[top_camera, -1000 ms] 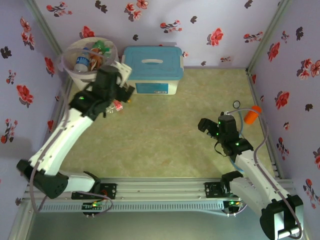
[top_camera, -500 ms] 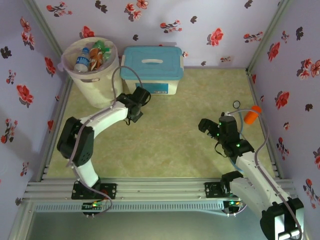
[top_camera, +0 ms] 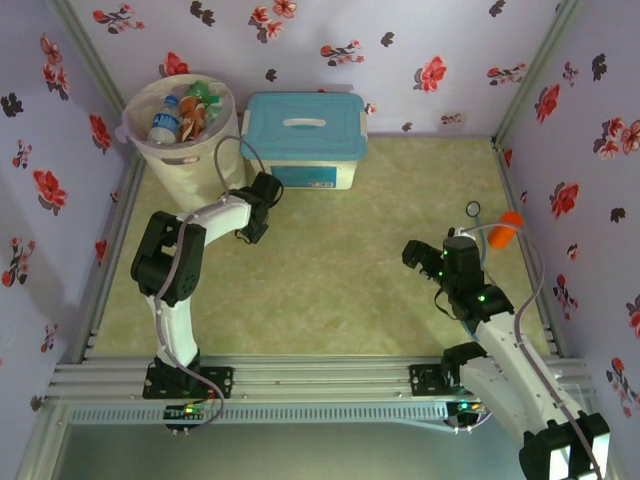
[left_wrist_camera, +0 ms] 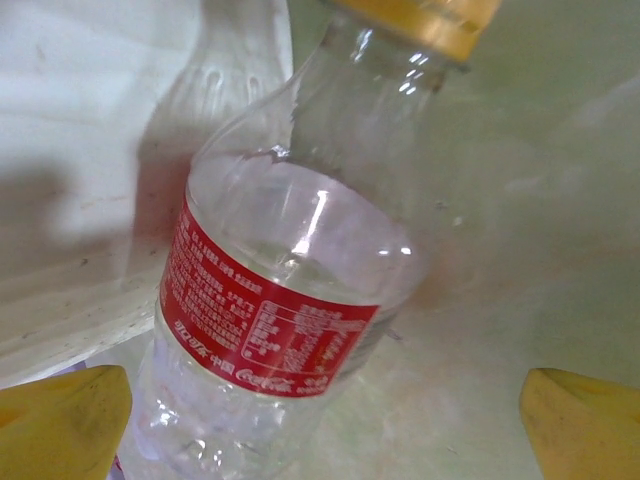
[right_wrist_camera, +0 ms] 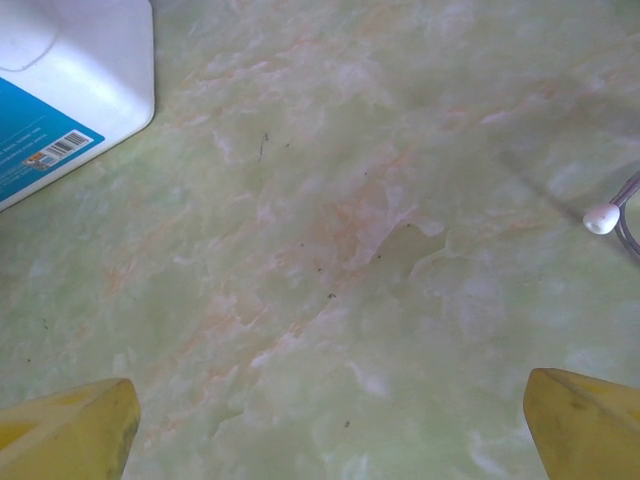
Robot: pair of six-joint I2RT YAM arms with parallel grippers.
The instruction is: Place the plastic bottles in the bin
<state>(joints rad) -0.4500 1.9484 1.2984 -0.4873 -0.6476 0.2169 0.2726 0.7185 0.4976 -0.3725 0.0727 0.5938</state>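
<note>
Green marbled worktop (top_camera: 350, 260), bin (top_camera: 195, 170) at far left corner.
Left end effector (left_wrist_camera: 325, 415) spread around a red-labelled bottle (left_wrist_camera: 290, 290) beside the bin; right end effector (right_wrist_camera: 330, 420) spread above the worktop.

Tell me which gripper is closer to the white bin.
Left. The left gripper is just beside the bin; the right gripper is far across the table, near the orange cup.

The round white plastic bin (top_camera: 190, 165) fills the far left corner of the green marbled table (top_camera: 340, 270), with the rectangular blue-lidded white box (top_camera: 305, 135) close beside it along the far edge. A small orange cup (top_camera: 508, 228) lies near the right edge. The middle and near side lie open.
</note>
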